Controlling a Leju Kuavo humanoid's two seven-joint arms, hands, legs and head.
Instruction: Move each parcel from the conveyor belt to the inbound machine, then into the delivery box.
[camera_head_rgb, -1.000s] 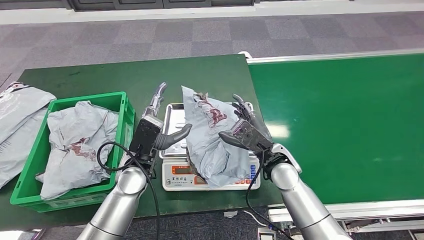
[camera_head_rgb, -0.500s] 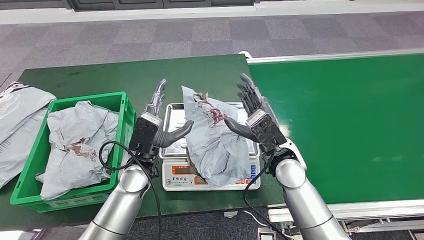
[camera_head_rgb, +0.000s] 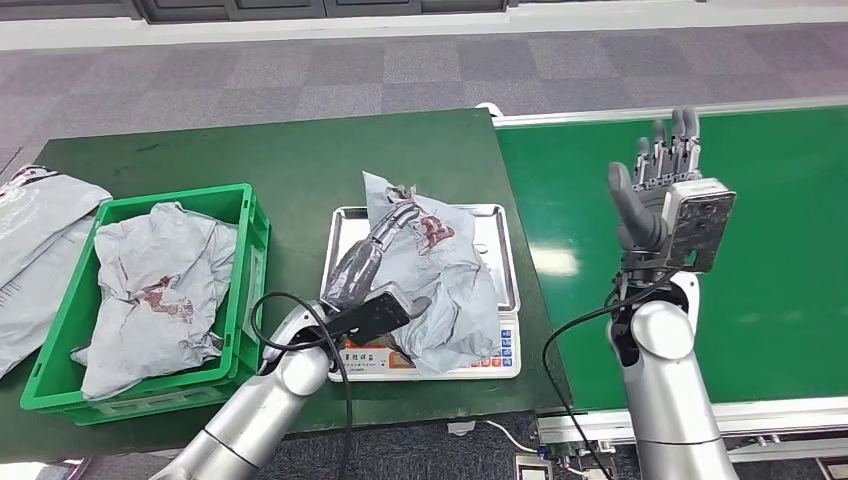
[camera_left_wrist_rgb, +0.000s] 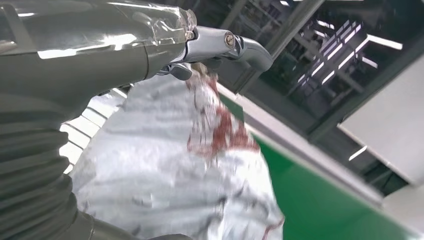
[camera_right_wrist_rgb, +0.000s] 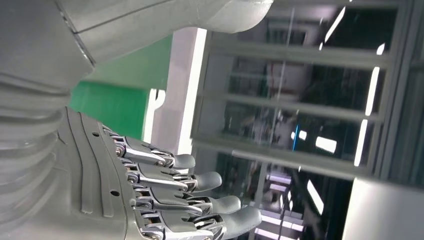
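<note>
Your left hand (camera_head_rgb: 375, 285) lay against the near side of a crumpled grey plastic parcel (camera_head_rgb: 435, 275), fingers stretched along its wrinkled film and thumb tucked by its lower edge; you could not tell whether it had a true grip. The parcel, smeared with dark red print, stood slumped on the shiny steel pan of the weighing scale (camera_head_rgb: 497, 225), a flat white machine with an orange display strip. Your right hand (camera_head_rgb: 665, 200) was raised upright over the conveyor belt (camera_head_rgb: 720, 300), fingers straight and spread, holding nothing. The belt was a smooth, glossy green sheet with a pale metal rim. Left of the scale, a green slatted plastic crate (camera_head_rgb: 245, 215) held another creased grey parcel (camera_head_rgb: 150, 290). Everything rested on a dark green table (camera_head_rgb: 290, 150), with grey carpet tiles (camera_head_rgb: 300, 70) beyond.
</note>
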